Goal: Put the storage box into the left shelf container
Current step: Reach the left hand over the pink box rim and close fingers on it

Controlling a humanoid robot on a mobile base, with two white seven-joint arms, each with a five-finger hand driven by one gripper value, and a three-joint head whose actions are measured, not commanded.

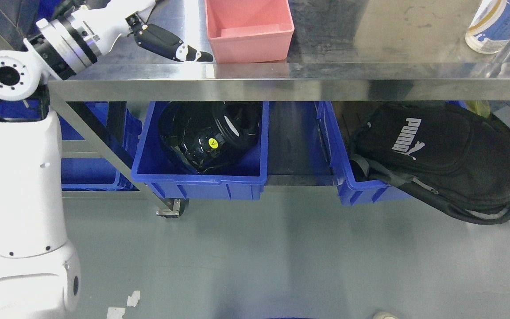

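- Left hand (173, 44) reaching in over the steel table top (370, 44), dark fingers (193, 54) stretched out and relaxed, gripping nothing, tips lying just beside the near left corner of the pink storage box (248, 42).
- Not possible to tell whether touching the box wall or stopping just short of it.
- Storage box sitting upright and empty on the table top, near its front edge, not lifted.
- Waiting on the lower shelf, below and a little left of the box: the left blue container (202, 177), already partly filled by a black helmet (208, 137) with a yellow sticker.
- Lying to the right on the same shelf: another blue bin (348, 186) carrying a black backpack (441, 159).
- Standing at the far right of the table top: a white and blue bottle (487, 26), well apart from the box.
- Judging progress as barely begun: grasping, lifting clear of the edge, lowering under the top and setting into the left container all remaining.
- Expecting a tight fit beside the helmet.
- Seeing no right hand.
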